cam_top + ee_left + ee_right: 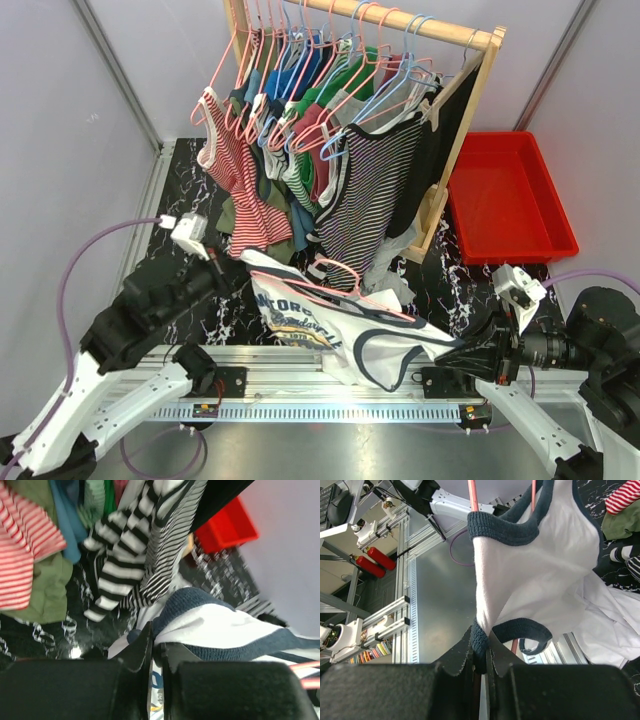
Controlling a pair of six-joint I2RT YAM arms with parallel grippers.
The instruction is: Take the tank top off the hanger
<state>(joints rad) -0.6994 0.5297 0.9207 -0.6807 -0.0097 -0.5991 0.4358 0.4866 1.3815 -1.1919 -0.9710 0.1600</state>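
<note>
While the left tool (156,647) was pinched narrowly on a fold of the white, navy-trimmed tank top (335,330), the garment was stretched high over the near edge of the black marbled table (185,180), in front of the crowded clothes rack (470,110). Its pink hanger (472,495) ran through the straps. Further right, the right tool (480,650) clamped the navy armhole trim, well in front of the red bin (510,195).
</note>
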